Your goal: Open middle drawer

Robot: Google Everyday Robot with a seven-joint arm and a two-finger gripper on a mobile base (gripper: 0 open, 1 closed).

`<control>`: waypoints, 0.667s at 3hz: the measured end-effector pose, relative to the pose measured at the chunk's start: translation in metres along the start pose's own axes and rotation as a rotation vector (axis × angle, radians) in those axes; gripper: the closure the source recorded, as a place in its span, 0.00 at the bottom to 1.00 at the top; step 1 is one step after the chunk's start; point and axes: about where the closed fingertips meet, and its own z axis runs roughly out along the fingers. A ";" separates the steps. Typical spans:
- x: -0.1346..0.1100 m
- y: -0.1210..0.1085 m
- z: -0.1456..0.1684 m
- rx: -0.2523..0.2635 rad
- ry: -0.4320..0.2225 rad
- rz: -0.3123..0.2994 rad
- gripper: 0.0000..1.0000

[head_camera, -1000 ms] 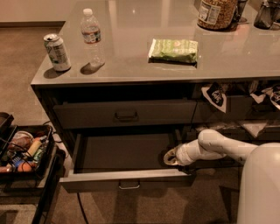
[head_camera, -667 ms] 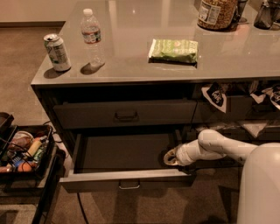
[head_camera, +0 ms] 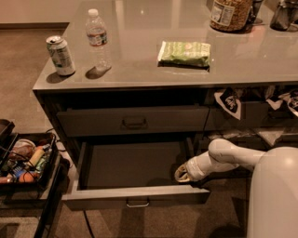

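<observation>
middle drawer stands open, gripper inside its right end

the long grey counter cabinet with a smooth top (head_camera: 139, 65) is the landmark here. the middle drawer (head_camera: 102, 199), a wide dark-grey drawer with a low flat front, sits in the cabinet's left stack, directly under the taller-fronted grey top drawer (head_camera: 93, 122), which is closed. the middle drawer is drawn well out from the cabinet face, and its plain grey inside shows bare. a small metal bar handle (head_camera: 138, 203) sits at the centre of its front.

the gripper (head_camera: 182, 173) on the white robot arm (head_camera: 226, 155) is low at the cabinet's front, inside the open drawer against its right end, just behind the front panel. it is clenched, and it is apart from the bar handle. the arm reaches in from the white rounded robot body (head_camera: 274, 195) standing before the cabinet's right half.

on the cabinet's top, a silver-and-green drink can (head_camera: 60, 56) stands at the left edge, a clear plastic water bottle (head_camera: 98, 39) just beside it, a flat green snack packet (head_camera: 184, 53) lies near the middle, and a brown-filled jar (head_camera: 228, 14) stands at the far right rear. narrower grey drawers in the cabinet's right half hold black-and-white cloth (head_camera: 229, 102). left of the cabinet stands a black cart (head_camera: 51, 186) with mixed small items.
</observation>
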 end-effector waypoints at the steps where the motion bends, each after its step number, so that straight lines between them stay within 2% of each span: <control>1: -0.005 0.039 0.004 -0.033 0.002 -0.005 1.00; 2: -0.007 0.042 0.002 -0.037 0.003 -0.006 1.00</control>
